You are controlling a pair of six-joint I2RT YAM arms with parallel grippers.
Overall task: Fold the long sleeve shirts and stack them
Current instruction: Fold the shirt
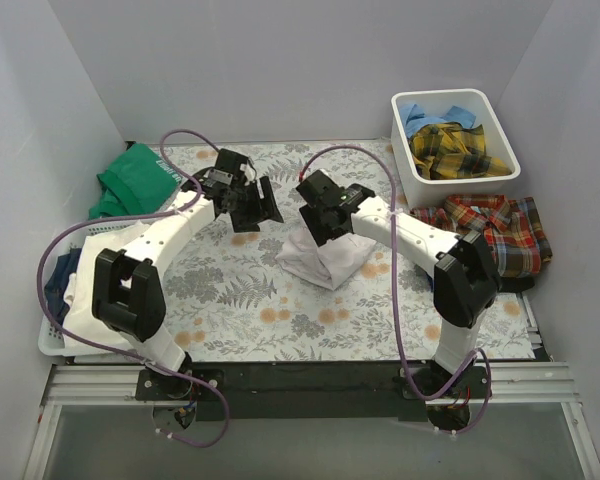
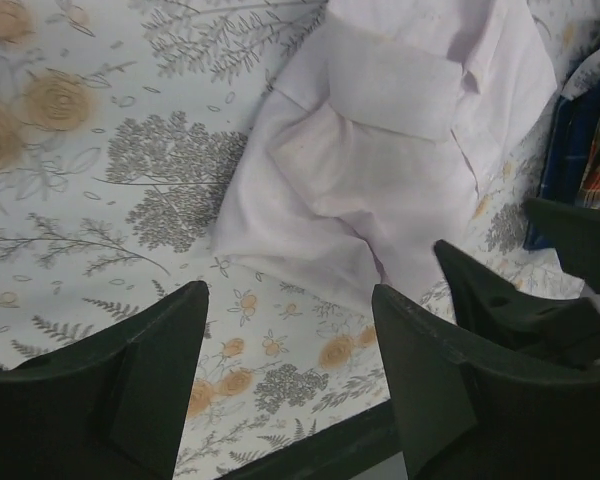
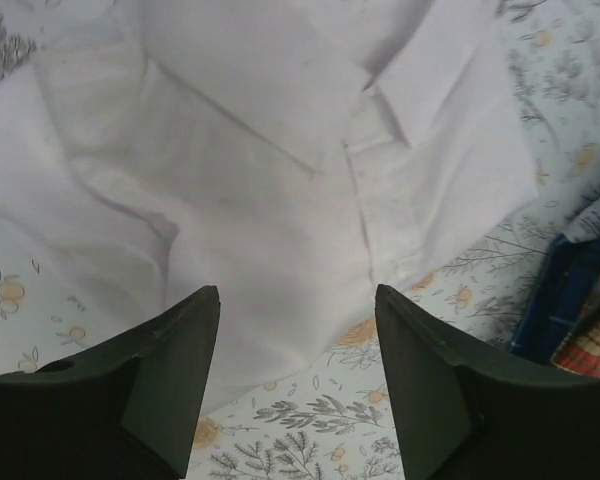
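Note:
The white shirt [image 1: 325,255] lies in a folded bundle on the floral cover at table centre. It also shows in the left wrist view [image 2: 380,170] and the right wrist view [image 3: 260,160]. My left gripper [image 1: 252,205] is open and empty, above the cover just left of the shirt [image 2: 290,300]. My right gripper [image 1: 315,215] is open and empty, over the shirt's far edge [image 3: 298,300]. The red-orange-navy plaid shirt [image 1: 495,230] lies at the right. The yellow plaid shirt [image 1: 455,148] and the light blue shirt [image 1: 425,112] sit in the bin.
A white bin [image 1: 500,120] stands at the back right. A green garment [image 1: 130,180] lies at the back left. A white basket [image 1: 50,340] at the left edge holds folded white and navy cloth. White walls close in the left, back and right sides.

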